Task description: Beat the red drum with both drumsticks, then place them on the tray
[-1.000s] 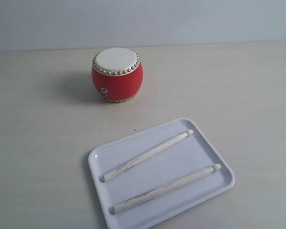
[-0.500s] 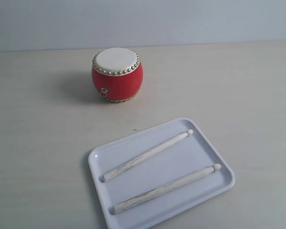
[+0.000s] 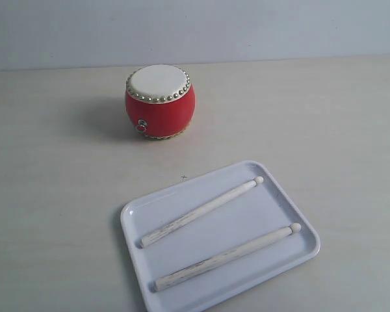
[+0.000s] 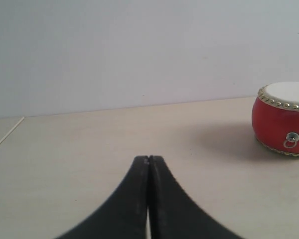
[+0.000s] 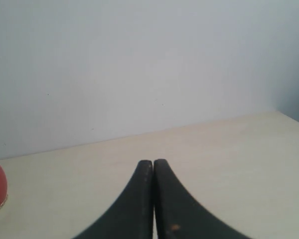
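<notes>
Two drumsticks (image 3: 201,211) lie side by side, not touching, in a white tray (image 3: 227,227) on the counter (image 3: 52,195). The red drum (image 3: 160,101) stands upright beyond the tray. The left gripper (image 4: 148,158) and the right gripper (image 5: 153,162) are empty, jaws pressed together.

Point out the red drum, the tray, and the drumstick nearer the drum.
red drum (image 3: 161,116): exterior view, on its red side wall.
tray (image 3: 227,227): exterior view, on the bare floor near its middle.
drumstick nearer the drum (image 3: 201,211): exterior view, on the middle of its shaft.
</notes>
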`<act>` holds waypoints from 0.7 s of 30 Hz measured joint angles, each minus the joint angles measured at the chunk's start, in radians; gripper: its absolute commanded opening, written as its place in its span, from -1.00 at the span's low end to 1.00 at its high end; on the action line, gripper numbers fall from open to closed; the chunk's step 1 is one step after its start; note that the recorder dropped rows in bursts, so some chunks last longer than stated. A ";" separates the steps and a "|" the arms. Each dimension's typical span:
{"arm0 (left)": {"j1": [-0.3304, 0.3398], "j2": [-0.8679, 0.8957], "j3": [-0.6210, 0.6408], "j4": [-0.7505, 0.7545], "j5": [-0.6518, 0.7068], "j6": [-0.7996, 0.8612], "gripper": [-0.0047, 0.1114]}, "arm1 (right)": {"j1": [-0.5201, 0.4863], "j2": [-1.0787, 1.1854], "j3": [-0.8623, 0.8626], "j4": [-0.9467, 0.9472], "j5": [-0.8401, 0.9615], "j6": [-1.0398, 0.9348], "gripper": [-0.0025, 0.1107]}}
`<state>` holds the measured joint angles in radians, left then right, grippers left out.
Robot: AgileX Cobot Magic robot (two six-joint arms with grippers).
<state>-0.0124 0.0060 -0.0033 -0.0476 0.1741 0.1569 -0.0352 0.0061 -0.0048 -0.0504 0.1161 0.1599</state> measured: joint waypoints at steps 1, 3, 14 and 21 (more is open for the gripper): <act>0.000 0.000 0.000 0.000 0.000 0.000 -0.92 | 0.000 0.000 0.000 0.000 0.005 0.000 -0.96; 0.000 0.000 0.000 0.000 0.000 0.000 -0.92 | 0.000 0.000 0.000 0.000 0.032 0.000 -0.96; 0.000 0.000 0.000 0.000 0.000 0.000 -0.92 | 0.000 0.000 0.000 0.038 0.070 0.019 -0.96; 0.000 0.000 0.000 0.000 0.000 0.000 -0.92 | 0.000 0.000 0.000 0.041 0.070 0.023 -0.96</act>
<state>-0.0124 0.0060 -0.0033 -0.0476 0.1741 0.1569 -0.0352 0.0061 -0.0048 -0.0097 0.1866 0.1830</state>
